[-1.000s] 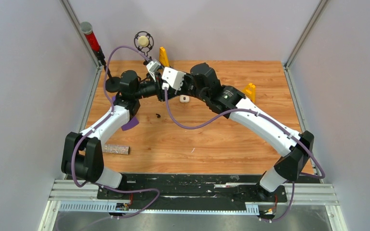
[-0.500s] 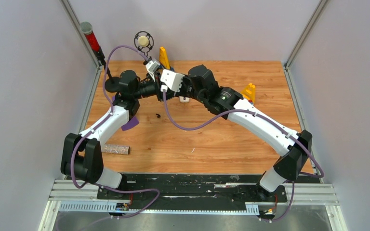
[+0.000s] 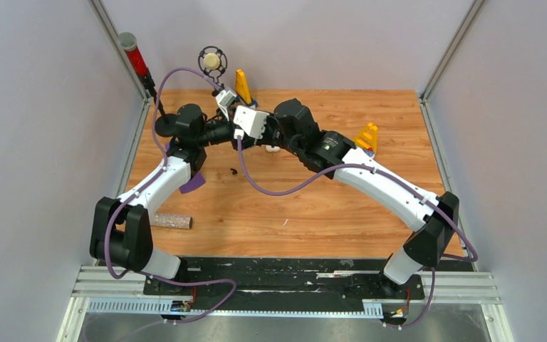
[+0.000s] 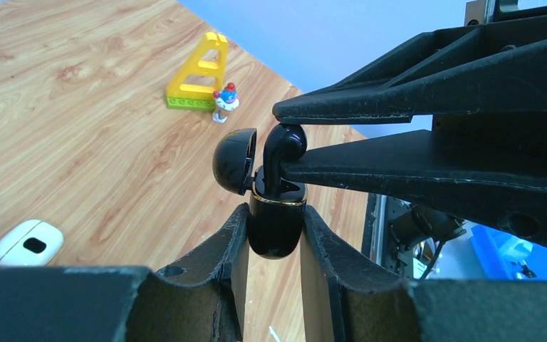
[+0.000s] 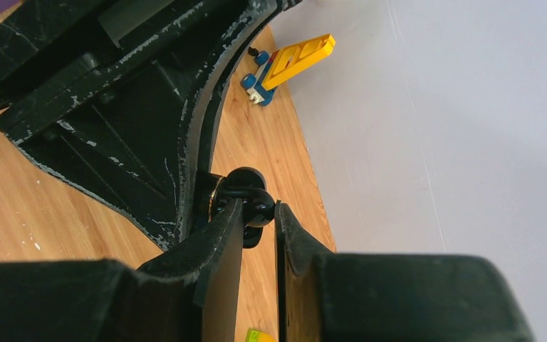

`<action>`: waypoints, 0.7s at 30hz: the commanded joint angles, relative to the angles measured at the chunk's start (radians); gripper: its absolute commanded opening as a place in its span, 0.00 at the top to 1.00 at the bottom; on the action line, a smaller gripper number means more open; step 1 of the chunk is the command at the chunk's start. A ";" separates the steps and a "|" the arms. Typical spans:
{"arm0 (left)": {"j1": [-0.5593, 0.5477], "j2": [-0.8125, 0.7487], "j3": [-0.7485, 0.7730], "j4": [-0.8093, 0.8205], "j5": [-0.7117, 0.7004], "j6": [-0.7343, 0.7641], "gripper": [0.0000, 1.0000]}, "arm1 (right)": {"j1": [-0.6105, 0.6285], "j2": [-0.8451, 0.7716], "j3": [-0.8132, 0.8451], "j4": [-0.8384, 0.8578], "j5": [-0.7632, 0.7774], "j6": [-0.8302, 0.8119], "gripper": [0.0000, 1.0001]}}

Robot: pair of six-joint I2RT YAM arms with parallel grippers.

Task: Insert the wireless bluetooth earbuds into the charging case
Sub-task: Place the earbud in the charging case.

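Note:
In the left wrist view my left gripper [image 4: 274, 215] is shut on the black charging case [image 4: 276, 228], which is held upright off the table with its lid [image 4: 233, 161] hinged open to the left. A black earbud [image 4: 283, 146] stands with its stem in the case's mouth. My right gripper [image 5: 258, 206] is shut on that earbud [image 5: 254, 201]. Both arms meet at the back of the table. Another black earbud [image 3: 233, 171] lies on the wood near the left arm. A shut white case [image 4: 27, 243] lies on the table, mostly hidden under the arms in the top view.
A yellow toy frame with blue wheels stands by the back wall. A second yellow piece [image 3: 367, 135] sits at the right. A purple sheet [image 3: 193, 182] and a speckled cylinder [image 3: 172, 221] lie beside the left arm. A microphone [image 3: 212, 61] stands at the back left.
The right arm has shifted left toward the left gripper, covering most of the white case on the table. The left arm has stayed still.

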 commanded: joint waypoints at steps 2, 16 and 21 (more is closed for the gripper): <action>0.000 -0.039 0.002 0.059 0.002 -0.008 1.00 | 0.040 -0.020 -0.028 -0.022 -0.038 0.011 0.97; 0.016 -0.049 0.000 0.064 0.000 -0.015 1.00 | 0.059 -0.045 -0.054 -0.044 -0.033 -0.005 0.92; 0.019 -0.048 0.000 0.066 -0.001 -0.015 1.00 | 0.059 -0.054 -0.051 -0.052 -0.028 -0.009 0.85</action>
